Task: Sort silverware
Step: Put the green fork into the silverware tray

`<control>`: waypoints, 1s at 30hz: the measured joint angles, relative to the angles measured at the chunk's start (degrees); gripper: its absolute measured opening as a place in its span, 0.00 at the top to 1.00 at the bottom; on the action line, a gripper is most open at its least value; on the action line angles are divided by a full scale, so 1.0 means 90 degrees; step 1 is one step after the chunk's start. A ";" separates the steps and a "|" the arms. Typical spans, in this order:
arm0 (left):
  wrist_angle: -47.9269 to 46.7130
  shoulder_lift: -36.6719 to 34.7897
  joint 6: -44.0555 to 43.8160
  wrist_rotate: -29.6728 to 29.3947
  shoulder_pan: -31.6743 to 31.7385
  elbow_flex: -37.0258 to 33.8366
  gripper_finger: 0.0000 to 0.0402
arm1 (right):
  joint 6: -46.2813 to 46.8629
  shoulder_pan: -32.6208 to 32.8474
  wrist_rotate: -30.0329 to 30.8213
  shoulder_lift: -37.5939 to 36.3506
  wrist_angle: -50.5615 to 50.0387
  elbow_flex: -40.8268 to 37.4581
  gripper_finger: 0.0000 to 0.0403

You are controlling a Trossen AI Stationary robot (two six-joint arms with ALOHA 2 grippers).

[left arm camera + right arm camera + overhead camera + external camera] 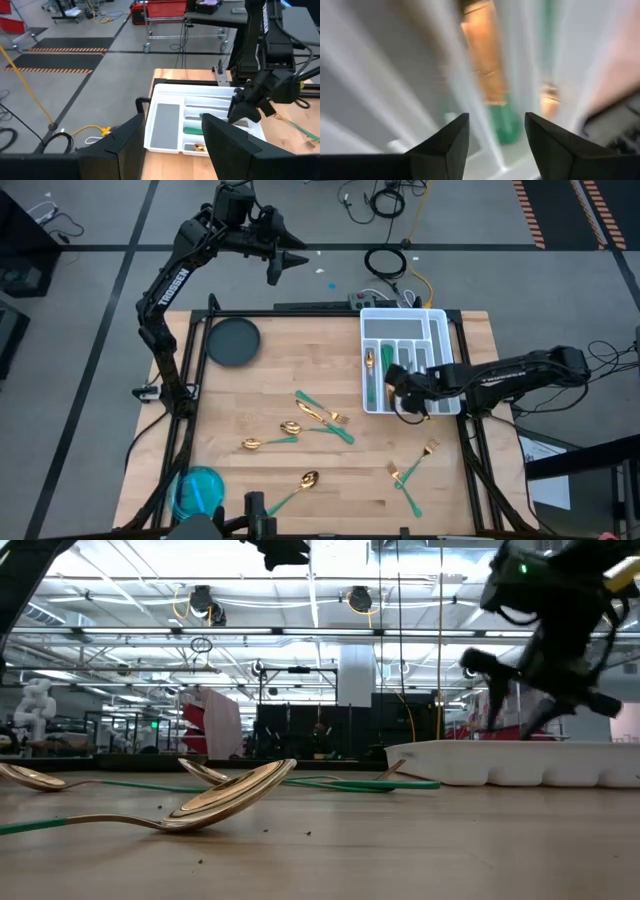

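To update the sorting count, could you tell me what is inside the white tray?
The white tray holds a gold-headed, green-handled piece in one long slot. The right gripper covers the neighbouring slots, so more may be hidden.

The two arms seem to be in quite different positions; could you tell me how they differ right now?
The left arm is raised behind the table's far edge, while the right arm reaches low across to the white tray. The left tool hangs over the floor, away from the silverware; the right tool sits over the tray's compartments. Both tools are open and hold nothing.
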 joint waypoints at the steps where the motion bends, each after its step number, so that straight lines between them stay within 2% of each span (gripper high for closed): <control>1: 0.0002 0.0000 -0.0054 0.0000 0.0000 0.0000 0.49 | 0.0205 0.0000 0.0002 -0.0045 0.0011 0.0144 0.54; 5: 0.0021 0.0000 -0.0295 0.0121 0.0000 0.0000 0.49 | 0.1022 0.0002 0.0301 -0.0195 -0.0148 0.0721 0.54; 8: 0.0013 0.0000 -0.0791 0.0895 -0.0001 0.0000 0.49 | 0.2165 -0.0019 0.0773 -0.0334 -0.0414 0.1196 0.54; 10: -0.0074 0.0022 -0.1218 0.1227 -0.0139 -0.0027 0.49 | 0.3352 -0.0065 0.0761 -0.0425 -0.0728 0.1619 0.54; 13: -0.0807 0.0057 -0.1032 0.1291 -0.0568 -0.0225 0.49 | 0.5208 -0.0227 0.0339 -0.0632 -0.1426 0.2307 0.54; 17: -0.0777 0.0083 -0.0582 0.1833 -0.1475 -0.0633 0.49 | 0.7067 -0.0409 -0.0714 -0.1244 -0.2060 0.2773 0.54; 20: 0.0072 0.0035 -0.0887 0.2430 -0.2271 -0.1009 0.49 | 0.7922 -0.0392 -0.1205 -0.1887 -0.2326 0.2685 0.54; 24: 0.1798 0.0070 -0.1340 0.2198 -0.3434 -0.1992 0.49 | 0.8914 -0.0280 -0.1247 -0.2783 -0.2882 0.2359 0.54; 28: 0.3363 0.0034 -0.2122 0.1720 -0.4291 -0.3578 0.49 | 0.9818 -0.0158 -0.1268 -0.3546 -0.3137 0.2104 0.54; 30: 0.4111 0.0071 -0.3011 0.1920 -0.4519 -0.4513 0.49 | 1.0064 -0.0102 -0.1263 -0.3820 -0.3123 0.2029 0.54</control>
